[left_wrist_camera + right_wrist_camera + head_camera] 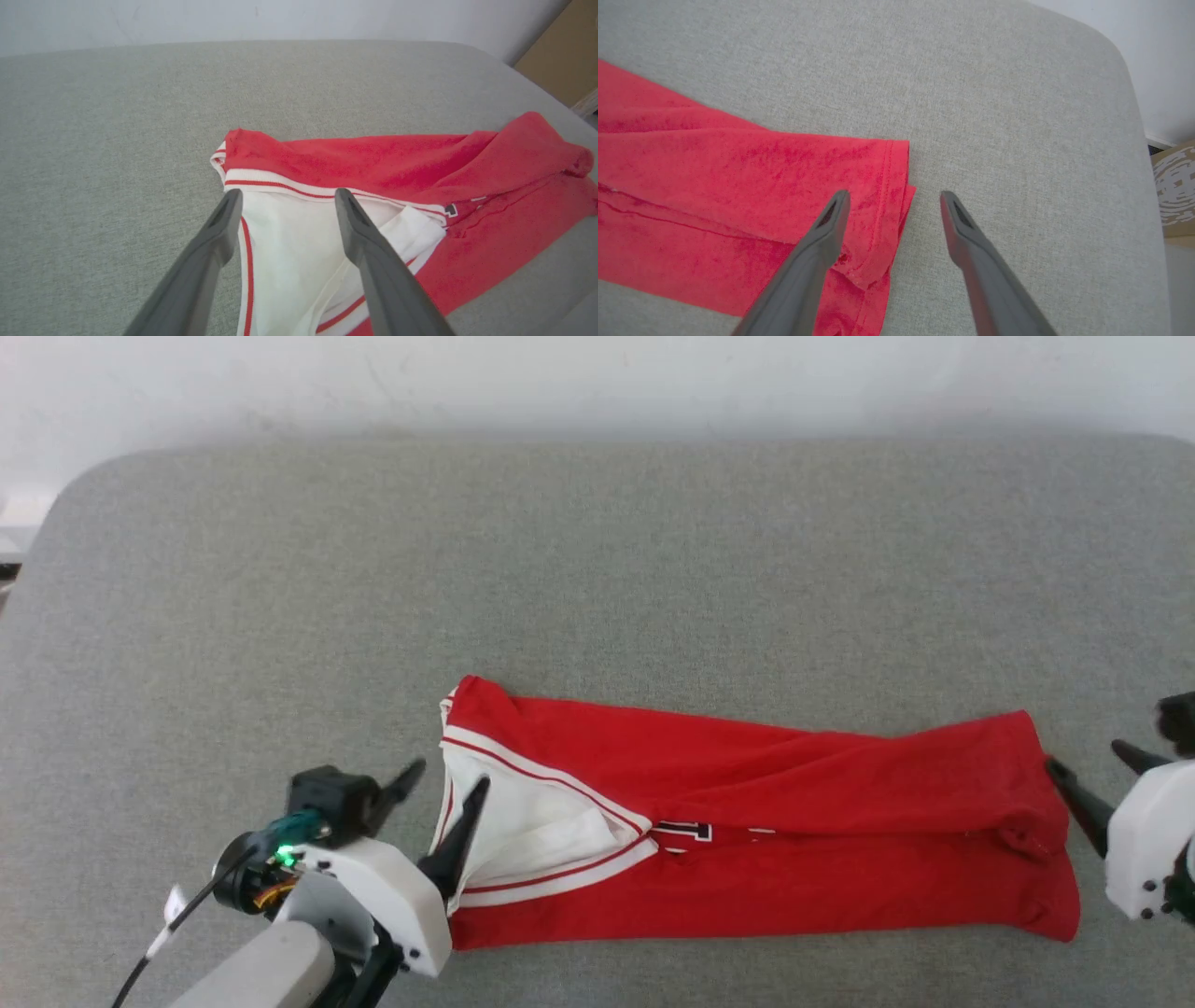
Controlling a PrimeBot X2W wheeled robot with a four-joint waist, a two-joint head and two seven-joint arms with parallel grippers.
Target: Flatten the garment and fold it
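- Two grippers flank the shirt [794, 803], which lies as a long band, folded lengthwise, on the grey pad [597, 541]. Its collar end points to the robot's left and its hem to the right.
- Left gripper [452, 775]: the fingers are apart and hold nothing, poised at the shirt's left end over the white collar [299, 242]. In its wrist view one tip is at the shirt's striped edge and the other is over the collar.
- Right gripper [1083, 754]: the fingers are apart and empty at the shirt's right end. In its wrist view one tip is over the hem [889, 186] and the other is past the shirt, over bare pad.
- Risk, left end: the collar looks like loose layers tucked into the fold. A pinch here would likely take only the top layer, and a lift would then drag the collar out and undo the fold.
- Risk, right end: the hem's near corner is rumpled and doubled. A grip on one layer would pull it askew, and a grip too far off the shirt would close on nothing.
- Risk, both ends: unequal pulls would twist the band, and the creases along the shirt's middle would be pressed into the next fold. The lettering [686, 833] is half hidden, which suggests the front is not lying flat.
- Containers: brown cardboard [553, 60] stands beyond the shirt's right end, off the pad. Whether it is a box, and what it holds, I cannot tell.
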